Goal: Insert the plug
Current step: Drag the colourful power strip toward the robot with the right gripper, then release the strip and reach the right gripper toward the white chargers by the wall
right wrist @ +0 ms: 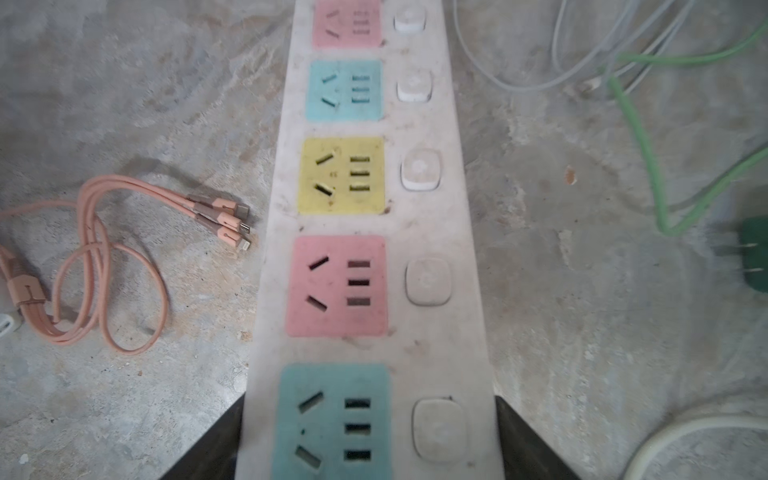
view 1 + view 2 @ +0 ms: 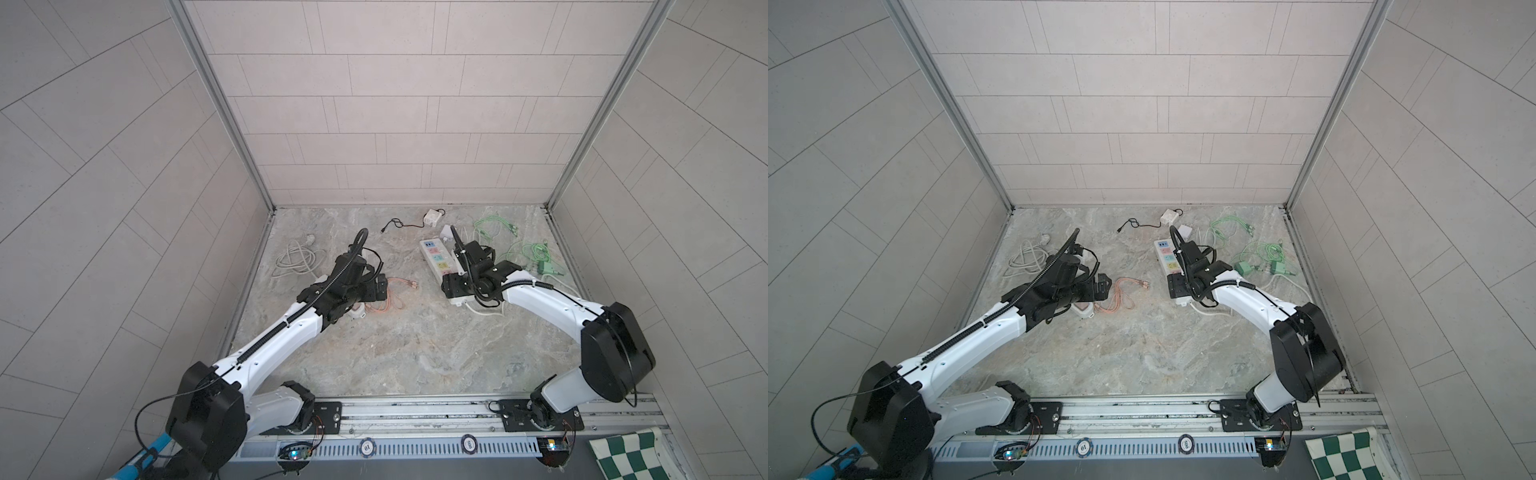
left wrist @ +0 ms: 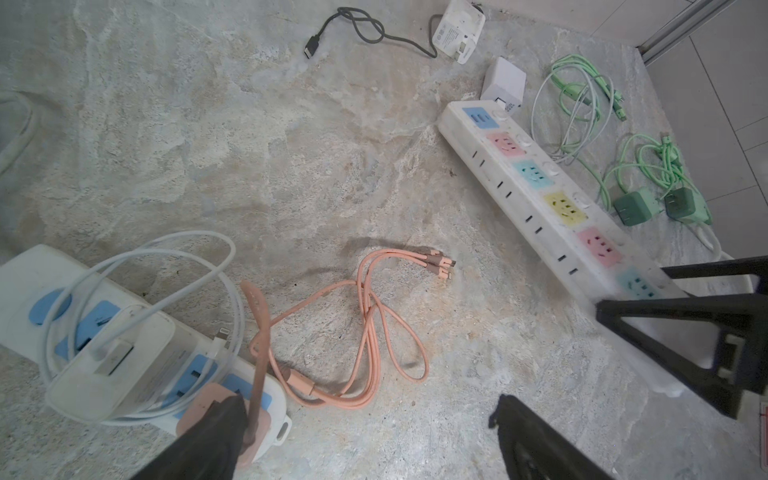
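A long white power strip [image 2: 434, 255] [image 2: 1167, 257] [image 3: 532, 183] [image 1: 345, 174] with pink, teal and yellow sockets lies at the back right. My right gripper [image 1: 369, 401] [image 2: 451, 286] is shut across its near end, one finger against each long side. A pink plug [image 3: 197, 401] sits at the end of a smaller white strip [image 3: 25, 274] with blue sockets. My left gripper [image 3: 368, 405] [image 2: 380, 286] hangs wide open, one finger partly covering that plug. Its pink cable [image 3: 374, 332] [image 1: 104, 257] loops on the floor between the strips.
Two green plugs [image 3: 636, 205] with green cables lie right of the long strip. Two white chargers [image 3: 457, 31] [image 3: 505, 83] sit beyond its far end. A white brick with coiled cable [image 3: 112, 357] rests on the small strip. A grey cable coil [image 2: 295, 259] lies far left.
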Motion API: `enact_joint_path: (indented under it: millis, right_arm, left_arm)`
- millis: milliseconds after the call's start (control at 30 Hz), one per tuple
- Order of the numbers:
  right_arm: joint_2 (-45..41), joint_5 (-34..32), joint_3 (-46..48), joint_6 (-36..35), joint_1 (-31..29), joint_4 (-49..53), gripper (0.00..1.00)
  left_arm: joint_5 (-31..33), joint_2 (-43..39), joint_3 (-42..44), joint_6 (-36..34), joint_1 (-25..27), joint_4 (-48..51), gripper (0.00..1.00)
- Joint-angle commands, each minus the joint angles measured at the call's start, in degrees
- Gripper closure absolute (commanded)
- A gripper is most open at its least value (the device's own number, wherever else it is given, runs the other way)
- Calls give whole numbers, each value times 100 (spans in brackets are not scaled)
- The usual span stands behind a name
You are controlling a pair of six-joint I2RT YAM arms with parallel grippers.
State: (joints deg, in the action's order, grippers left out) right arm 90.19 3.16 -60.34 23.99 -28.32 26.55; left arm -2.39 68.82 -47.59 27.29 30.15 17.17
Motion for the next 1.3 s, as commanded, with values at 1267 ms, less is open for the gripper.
enact_joint_path:
  millis: [1267]
  right_arm:
    - [-331, -412, 230, 151, -756, 152, 1]
  left_arm:
    - [1246, -984, 242, 169, -27, 363, 0]
